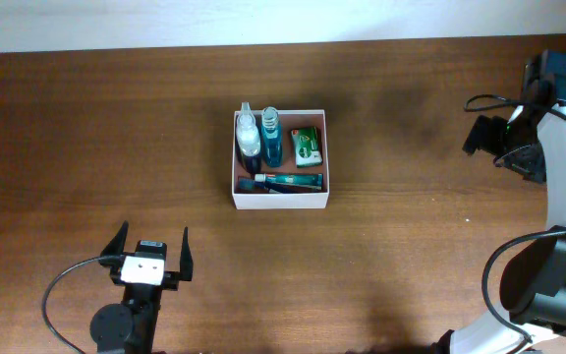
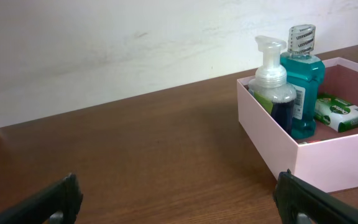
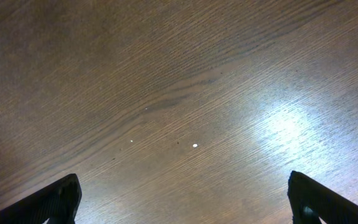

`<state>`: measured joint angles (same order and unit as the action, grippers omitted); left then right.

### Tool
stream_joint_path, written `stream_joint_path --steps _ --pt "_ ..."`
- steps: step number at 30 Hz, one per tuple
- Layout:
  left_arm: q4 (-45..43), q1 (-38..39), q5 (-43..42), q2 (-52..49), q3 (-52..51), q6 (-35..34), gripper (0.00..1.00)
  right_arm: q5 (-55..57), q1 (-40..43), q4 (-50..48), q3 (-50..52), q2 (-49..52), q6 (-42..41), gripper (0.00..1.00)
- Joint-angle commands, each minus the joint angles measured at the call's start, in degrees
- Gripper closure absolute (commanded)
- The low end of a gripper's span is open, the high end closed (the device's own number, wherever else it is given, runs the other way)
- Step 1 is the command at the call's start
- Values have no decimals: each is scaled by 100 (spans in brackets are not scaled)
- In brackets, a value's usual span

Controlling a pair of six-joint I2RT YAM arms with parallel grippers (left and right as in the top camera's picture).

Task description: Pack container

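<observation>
Judging the container (image 1: 281,201) in the middle of the counter (image 1: 86,128) as packed, I would move my left hand (image 1: 153,234) and right hand (image 3: 182,190), both open and empty, only away from its upright blue bottle (image 2: 301,87).

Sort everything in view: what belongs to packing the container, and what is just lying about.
Belongs to the job: container; inside it, pump bottle, blue mouthwash bottle, green packet, teal tube.

Just there: table; black cable by the left arm.
</observation>
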<state>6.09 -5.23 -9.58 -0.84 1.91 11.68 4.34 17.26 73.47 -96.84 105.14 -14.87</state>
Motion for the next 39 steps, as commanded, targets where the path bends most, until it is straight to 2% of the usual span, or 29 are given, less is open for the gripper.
stream_joint_path --steps 1,9,14,17,21,24,25,29,34,39 --pt "-11 -17 42 55 -37 -72 0 83 -103 4 20 -507 -46 1" --pt "-11 -17 42 55 -37 -72 0 85 -516 -435 20 -2494 94 1" --pt "-11 -17 42 55 -37 -72 0 87 -1250 -1204 76 -3856 1530 2" --pt "-11 -17 42 55 -37 -72 0 85 -1652 -1670 393 -4492 2035 1" --pt "-11 -17 42 55 -37 -72 0 79 -1950 -2662 1633 -5692 2109 1" --pt "-11 -17 42 55 -37 -72 0 -15 -1950 -3530 2997 -6655 2109 1" --pt "-11 -17 42 55 -37 -72 0 -168 -1950 -4044 3836 -7197 2109 1" --pt "-11 -17 42 55 -37 -72 0 -627 -1950 -5018 5403 -8179 2109 1" --pt "-11 -17 42 55 -37 -72 0 -977 -1950 -6231 6931 -9018 2109 1" --pt "-11 -17 42 55 -37 -72 0 -1019 -1950 -7263 8015 -9534 2109 1"
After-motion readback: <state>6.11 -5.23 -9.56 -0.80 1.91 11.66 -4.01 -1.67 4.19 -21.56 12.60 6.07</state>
